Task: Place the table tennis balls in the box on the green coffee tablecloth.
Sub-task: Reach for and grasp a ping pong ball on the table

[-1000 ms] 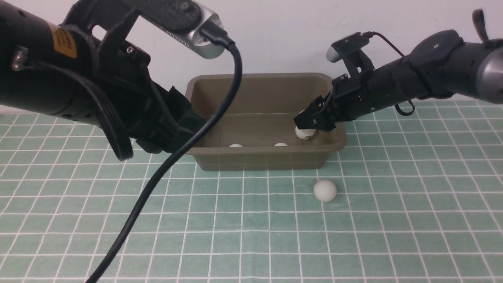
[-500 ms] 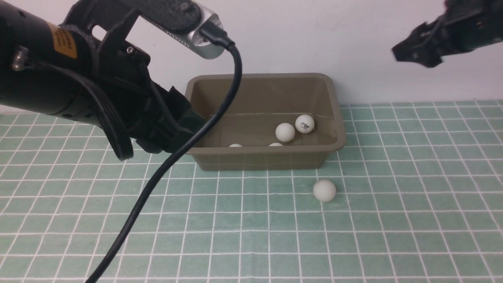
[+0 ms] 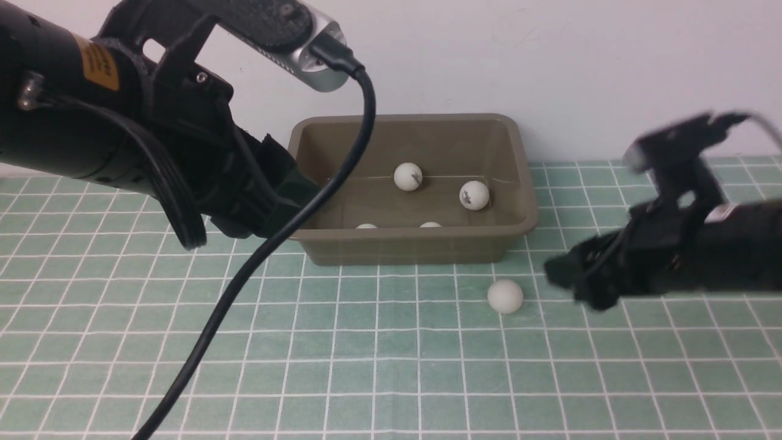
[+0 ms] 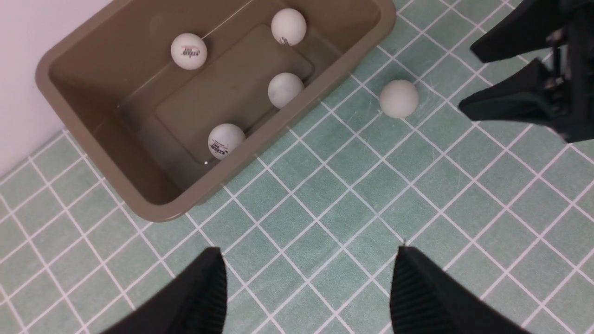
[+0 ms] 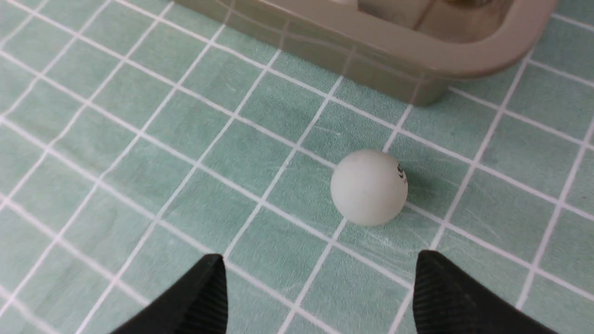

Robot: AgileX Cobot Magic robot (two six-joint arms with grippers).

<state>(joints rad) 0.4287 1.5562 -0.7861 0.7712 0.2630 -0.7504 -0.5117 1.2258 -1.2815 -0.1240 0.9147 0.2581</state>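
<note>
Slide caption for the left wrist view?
Four white balls in the olive-brown plastic tub, a fifth outside on the mint-green grid cloth, open right gripper nearby.

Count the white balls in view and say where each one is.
5 balls. Four lie in the box: two farther back, two against its front wall. One sits on the cloth in front of it.

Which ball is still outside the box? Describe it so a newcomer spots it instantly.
Start at the olive-brown box at the back of the green checked cloth. Before its near right corner lies one white ball on the cloth. It alone is outside; the other four sit inside.
</note>
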